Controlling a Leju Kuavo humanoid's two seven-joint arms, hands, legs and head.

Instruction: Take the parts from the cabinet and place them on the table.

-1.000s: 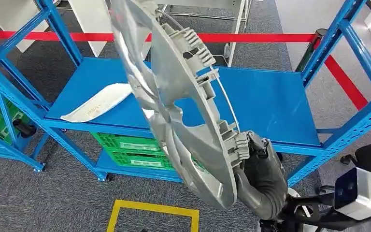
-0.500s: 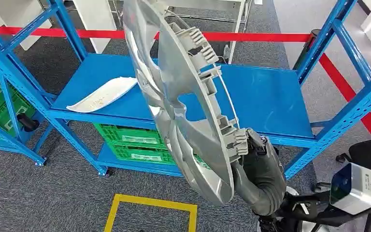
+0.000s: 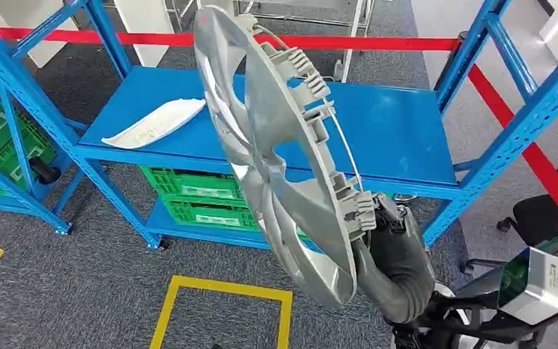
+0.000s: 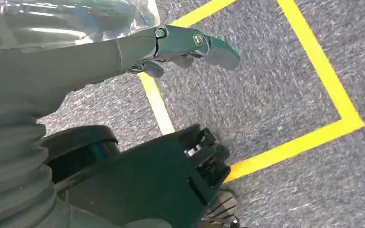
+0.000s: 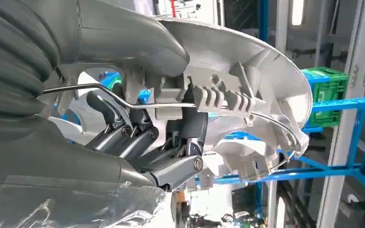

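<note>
Silver wheel cover (image 3: pixel 283 153) is gripped at its rim by right hand (image 3: pixel 392 247) in front of the blue shelf (image 3: pixel 378 138); left hand (image 4: pixel 123 52) hangs empty, fingers extended; carry steadily, avoiding uprights.

Silver hubcap (image 3: pixel 276 156), blue rack (image 3: pixel 399 138), green crates (image 3: pixel 196 200).

A large silver wheel cover (image 3: pixel 276 145) stands nearly on edge in the air before the blue rack, tilted, its ribbed back with clips and a thin wire ring facing right. The right hand (image 3: pixel 385 240) grips its lower rim. A second part, a long white curved panel (image 3: pixel 156 123), lies flat on the rack's blue shelf (image 3: pixel 399 138) at its left end.
</note>
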